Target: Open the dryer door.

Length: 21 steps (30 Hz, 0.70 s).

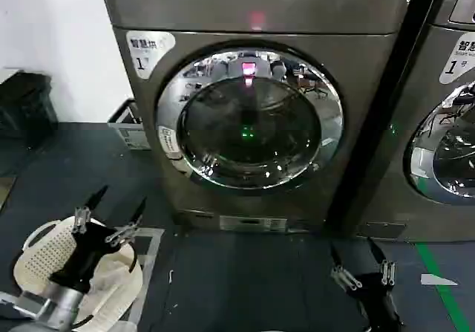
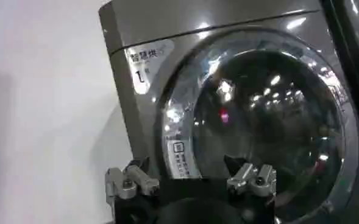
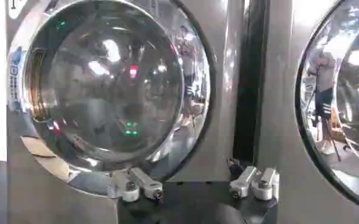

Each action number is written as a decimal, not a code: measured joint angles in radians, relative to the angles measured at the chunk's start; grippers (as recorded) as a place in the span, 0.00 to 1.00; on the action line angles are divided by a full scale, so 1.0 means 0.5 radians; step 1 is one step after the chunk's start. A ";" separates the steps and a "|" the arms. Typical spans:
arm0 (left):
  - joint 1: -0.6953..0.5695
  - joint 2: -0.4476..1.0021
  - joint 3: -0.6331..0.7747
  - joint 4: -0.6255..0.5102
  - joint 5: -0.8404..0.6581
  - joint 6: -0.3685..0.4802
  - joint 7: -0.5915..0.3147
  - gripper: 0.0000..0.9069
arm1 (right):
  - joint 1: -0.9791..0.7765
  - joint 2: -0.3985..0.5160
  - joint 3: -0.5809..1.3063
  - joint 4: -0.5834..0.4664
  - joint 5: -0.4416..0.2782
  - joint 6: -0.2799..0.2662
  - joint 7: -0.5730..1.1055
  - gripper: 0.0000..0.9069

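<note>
Right now the dryer door sits flush against the front of the bronze-grey machine, chrome ring gleaming around the dark glass. Down low on the left, the left gripper hovers above a white basket on the floor, fingers spread, well short of the door. Over on the right, the right gripper hangs low in front of the gap between the two machines, fingers spread too, nothing between them. The second machine peeks in at the right edge.
</note>
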 joint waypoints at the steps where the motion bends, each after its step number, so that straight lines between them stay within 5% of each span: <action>1: 0.002 -0.001 0.000 0.000 0.000 0.007 -0.003 1.00 | 0.013 0.000 -0.006 0.010 0.033 -0.028 -0.028 1.00; 4: 0.009 -0.004 0.002 -0.002 0.000 0.011 0.006 1.00 | 0.067 -0.023 -0.059 0.047 0.083 -0.118 -0.079 1.00; 10: 0.013 -0.002 0.011 0.000 0.008 0.011 0.014 1.00 | 0.250 -0.393 -0.224 0.024 0.239 -0.290 -0.090 1.00; 21: 0.039 -0.003 -0.013 -0.021 0.018 0.007 0.026 1.00 | 0.842 -0.951 -0.555 -0.222 0.428 -0.413 -0.110 1.00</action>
